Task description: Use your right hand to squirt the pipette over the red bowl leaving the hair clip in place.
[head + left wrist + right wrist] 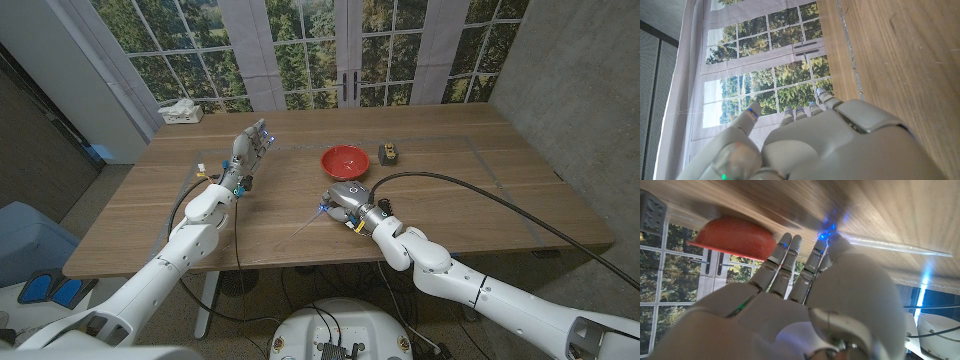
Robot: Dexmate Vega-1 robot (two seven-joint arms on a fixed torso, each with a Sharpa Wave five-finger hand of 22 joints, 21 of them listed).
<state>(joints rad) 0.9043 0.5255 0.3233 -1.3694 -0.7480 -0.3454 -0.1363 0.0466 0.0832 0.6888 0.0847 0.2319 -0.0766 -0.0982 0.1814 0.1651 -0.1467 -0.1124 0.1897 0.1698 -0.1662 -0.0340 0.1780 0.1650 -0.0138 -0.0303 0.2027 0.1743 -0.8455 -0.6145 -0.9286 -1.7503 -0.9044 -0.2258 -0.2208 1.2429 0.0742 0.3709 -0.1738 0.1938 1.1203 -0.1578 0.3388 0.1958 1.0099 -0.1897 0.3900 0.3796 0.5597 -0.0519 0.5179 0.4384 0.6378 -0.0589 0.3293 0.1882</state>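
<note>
Near the red bowl (344, 160), right hand (345, 197) touches pipette (308, 227), grip unclear; left hand (247, 152) open.

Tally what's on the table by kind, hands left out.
Bowl, red: 1
Pipette, clear: 1
Hair clip, dark, beside the bowl: 1
White box, far left corner: 1
Total: 4
</note>
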